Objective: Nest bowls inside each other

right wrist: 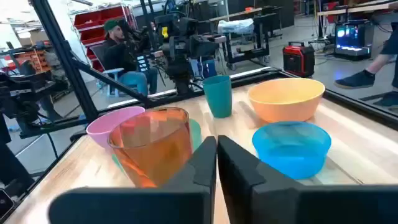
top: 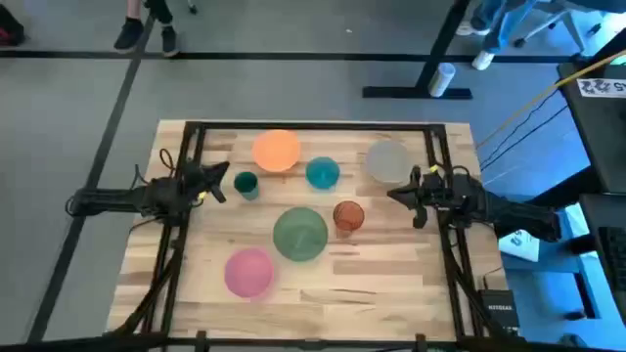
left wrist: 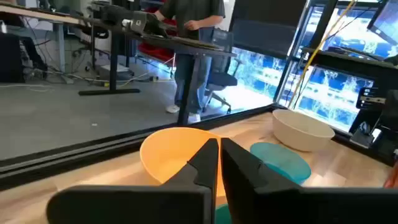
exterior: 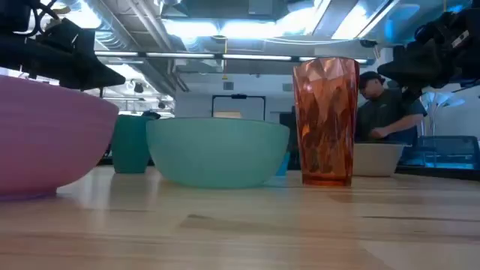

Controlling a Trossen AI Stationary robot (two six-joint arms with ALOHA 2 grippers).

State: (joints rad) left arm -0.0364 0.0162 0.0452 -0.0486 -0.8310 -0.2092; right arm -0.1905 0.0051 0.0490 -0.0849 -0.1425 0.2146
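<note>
Table: pale wooden plank top (top: 391, 284) with visible grain, black metal frame rails along the sides.
Green bowl: big round smooth plastic bowl in pale green (top: 299, 234), sitting about mid-table; in the low view it's the wide, shallow, matte one in the centre (exterior: 217, 152).
Pink bowl: large round pink plastic bowl (top: 248, 271), just beside the green one toward the front edge, on the left-arm side. No bowl is inside another yet, all five sit on their own.
Orange bowl: large round orange plastic bowl (top: 276, 150) near the back edge, smooth inside (left wrist: 174, 152).
Grey bowl: large round pale grey bowl (top: 387, 160), back right, close to the right arm.
Blue bowl: medium round blue plastic bowl (top: 322, 173), slightly see-through (right wrist: 292, 147), between the orange and grey ones.
Teal cup: small dark-teal, straight-sided plastic cup (top: 245, 183), upright, near the left gripper.
Reddish-brown cup: tall translucent faceted tumbler in reddish-brown plastic (exterior: 325, 122), upright just beside the green bowl (top: 348, 215).
Left gripper: (top: 219, 182) hanging over the left side of the table by the teal cup, fingers (left wrist: 205, 163) pressed together, nothing in them.
Right gripper: (top: 399, 198) over the right side near the grey bowl, fingers (right wrist: 202, 163) closed together too, empty.
Background: a person (exterior: 382, 109) at a desk beyond the table.
</note>
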